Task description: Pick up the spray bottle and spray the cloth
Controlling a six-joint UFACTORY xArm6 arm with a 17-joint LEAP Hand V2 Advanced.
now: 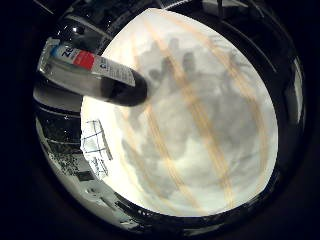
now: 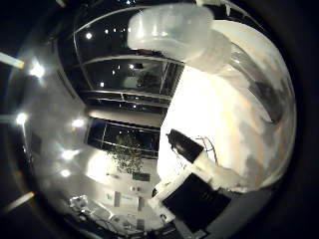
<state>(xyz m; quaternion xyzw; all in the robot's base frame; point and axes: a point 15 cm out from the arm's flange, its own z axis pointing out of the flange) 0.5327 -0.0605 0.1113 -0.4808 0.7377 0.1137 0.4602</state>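
Spray bottle (image 1: 92, 75): closest thing to my palm cameras; I see its clear body with a red, white and blue label running across the little finger side view, its dark base over the cloth's edge.
Spray head (image 2: 172, 30): pale, translucent, large in the thumb side view, so it sits right against the palm.
Cloth (image 1: 200, 125): white with tan stripes, creased, spread flat under the bottle and filling most of the little finger side view.
Hand: none of it shows in either view.
Fingers: I cannot tell whether they are curled round the bottle or loose.
Table (image 2: 199, 94): bright white surface beside the cloth.
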